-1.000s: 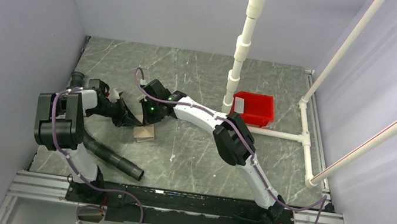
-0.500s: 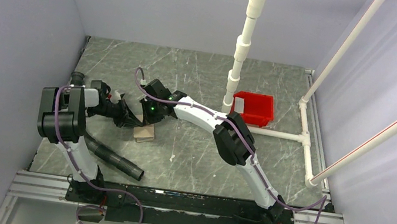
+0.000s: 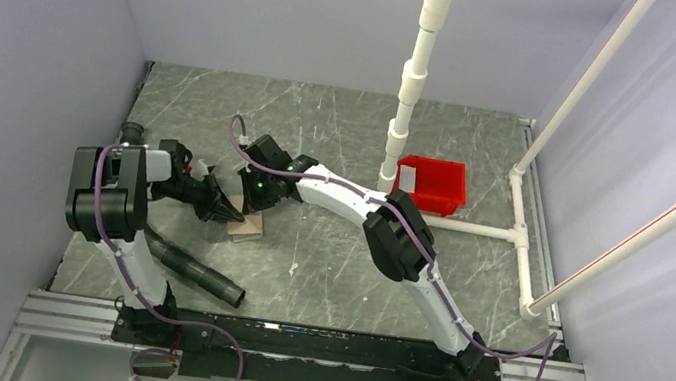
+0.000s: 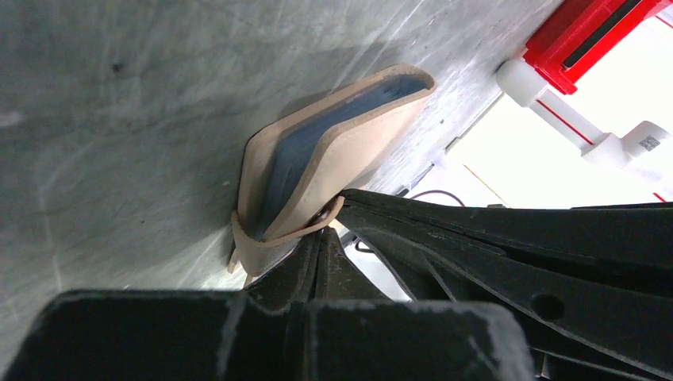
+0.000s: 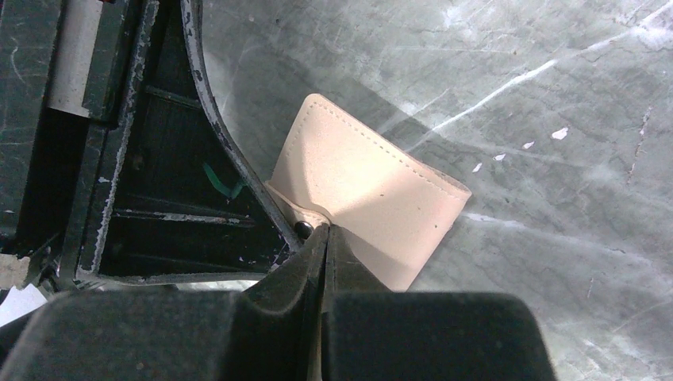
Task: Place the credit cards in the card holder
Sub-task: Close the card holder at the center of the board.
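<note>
The left tool (image 4: 321,240) is pressed together, and its tip is touching the small tab (image 4: 282,236) of the card holder (image 4: 361,143). The right tool (image 5: 326,235) is pressed together too, and its tip is set against the card holder's edge, just beside the little dark snap (image 5: 301,230). Whether anything thin is pinched by either tool cannot be told. The two tips are brought close at the same corner, one from the left and one from the right.

The card holder is laid on the table (image 3: 322,269), left of the middle. It is opened a little, so the blue-grey inside is seen.

Well apart, by the white pipe (image 3: 405,110), a red tray (image 3: 441,204) is set. A pale flat piece (image 3: 410,175) is seen at its left end, but whether it is a card cannot be told.
</note>
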You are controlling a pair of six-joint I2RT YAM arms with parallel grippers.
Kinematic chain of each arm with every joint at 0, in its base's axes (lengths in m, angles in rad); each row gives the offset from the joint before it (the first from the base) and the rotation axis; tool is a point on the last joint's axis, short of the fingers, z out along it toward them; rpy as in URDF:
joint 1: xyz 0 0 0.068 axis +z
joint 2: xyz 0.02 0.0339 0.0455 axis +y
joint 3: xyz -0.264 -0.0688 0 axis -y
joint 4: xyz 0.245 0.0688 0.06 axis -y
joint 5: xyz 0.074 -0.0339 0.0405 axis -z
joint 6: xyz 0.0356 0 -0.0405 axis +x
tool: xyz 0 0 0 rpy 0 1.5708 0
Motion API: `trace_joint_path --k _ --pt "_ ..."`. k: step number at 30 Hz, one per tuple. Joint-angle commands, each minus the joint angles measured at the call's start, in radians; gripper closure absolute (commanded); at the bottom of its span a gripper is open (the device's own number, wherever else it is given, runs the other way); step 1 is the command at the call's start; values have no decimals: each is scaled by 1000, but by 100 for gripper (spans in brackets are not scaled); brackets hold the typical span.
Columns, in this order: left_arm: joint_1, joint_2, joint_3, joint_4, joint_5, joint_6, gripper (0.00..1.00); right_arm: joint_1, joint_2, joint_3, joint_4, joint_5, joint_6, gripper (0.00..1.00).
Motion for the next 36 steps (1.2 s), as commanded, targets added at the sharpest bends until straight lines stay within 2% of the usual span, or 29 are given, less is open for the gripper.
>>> trace_joint_path --k 1,3,5,9,10,11,12,16,19,23,26,27,28,31,32,33,34,36 --pt "22 40 -22 -6 -328 65 100 4 169 -88 -52 175 -62 100" --pt "24 44 -8 -17 -342 73 100 4 164 -88 -49 173 -68 100" --pt "17 23 -7 11 -289 71 100 3 158 -82 -54 163 -79 100" --pt "-27 -132 23 4 -272 85 100 -25 111 -69 -13 9 -89 100" --pt "-35 -185 23 4 -276 85 99 -33 91 -72 3 -32 -86 97" --pt "-44 -235 27 -1 -283 87 95 -40 69 -71 9 -62 -83 86" --pt "-49 -277 32 -7 -287 90 90 -44 48 -61 4 -68 -84 81" --pt "-57 -391 72 -44 -310 121 73 -49 -7 53 -86 -47 -121 65" --pt "-57 -445 99 -63 -364 143 63 -54 -56 104 -130 -48 -130 56" --pt "-58 -460 113 -90 -369 160 50 -62 -165 2 -111 -7 -115 41" --pt "-57 -471 84 -69 -343 156 45 -74 -205 -110 -57 0 -79 30" --pt "-57 -476 79 -61 -335 148 45 -78 -203 -138 -51 15 -59 11" --pt "-58 -486 77 -54 -330 141 44 -79 -192 -144 -50 34 -33 2" --pt "-62 -521 87 -51 -368 143 40 -65 -163 -146 -39 118 68 0" --pt "-62 -532 94 -55 -399 144 33 -54 -163 -166 -6 151 102 0" --pt "-60 -540 105 -64 -450 141 12 -42 -164 -179 20 192 141 0" --pt "-60 -547 117 -73 -490 132 3 -32 -162 -193 47 203 163 0" --pt "-59 -564 143 -93 -559 106 1 -10 -148 -202 85 226 182 1"
